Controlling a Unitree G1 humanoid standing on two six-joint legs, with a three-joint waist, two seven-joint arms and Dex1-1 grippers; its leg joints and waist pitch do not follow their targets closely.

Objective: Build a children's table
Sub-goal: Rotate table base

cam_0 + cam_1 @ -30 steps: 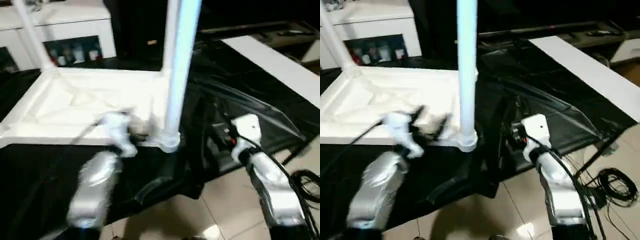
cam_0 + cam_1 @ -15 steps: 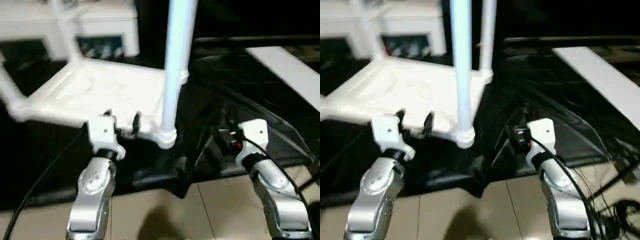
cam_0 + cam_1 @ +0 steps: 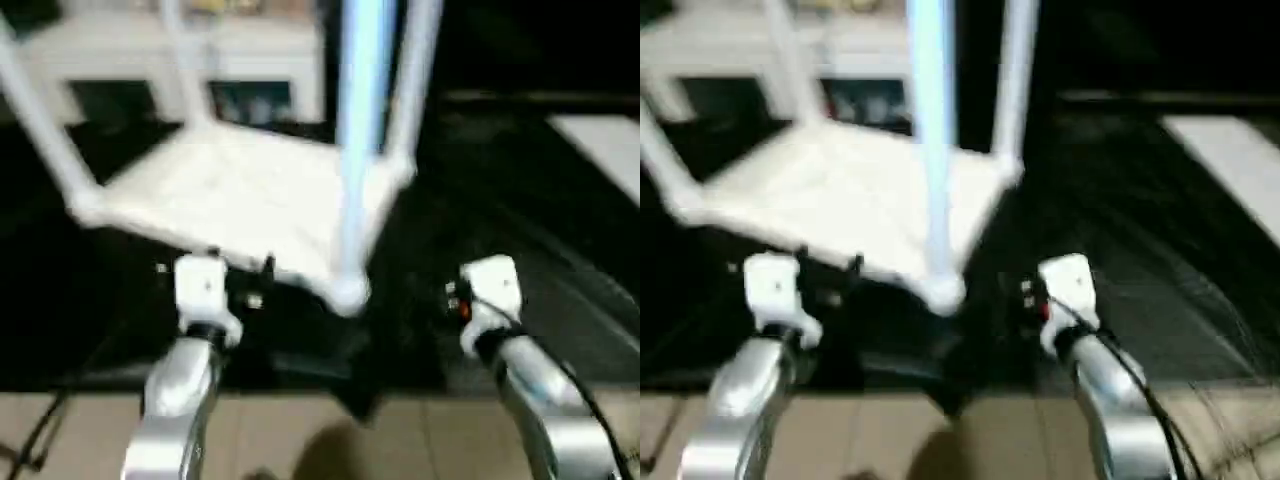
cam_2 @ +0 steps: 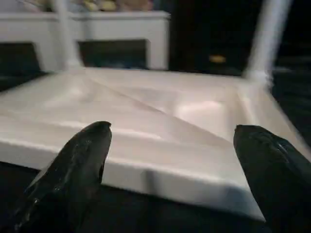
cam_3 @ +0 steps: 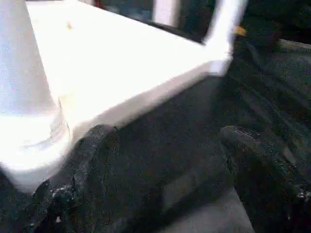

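On my left, the silver forearm reaches forward with the left gripper [image 3: 215,268] just short of the near edge of the white plastic rectangular tabletop [image 3: 235,190]; its black fingers [image 4: 80,160] stand wide apart with nothing between them; the tabletop lies upside down on the black sheet [image 3: 540,250], and four long white tapered tube legs rise from its corners, the near-right leg [image 3: 358,150] closest to me; behind stands a white cabinet with glass doors [image 3: 240,70]; to the right, my other forearm angles inward, and the right gripper [image 5: 165,160] hangs spread and empty beside that leg's socket, over the sheet; since a second ago both arms have drawn back toward the tiled floor [image 3: 300,440], and the left gripper has left the tabletop's edge.
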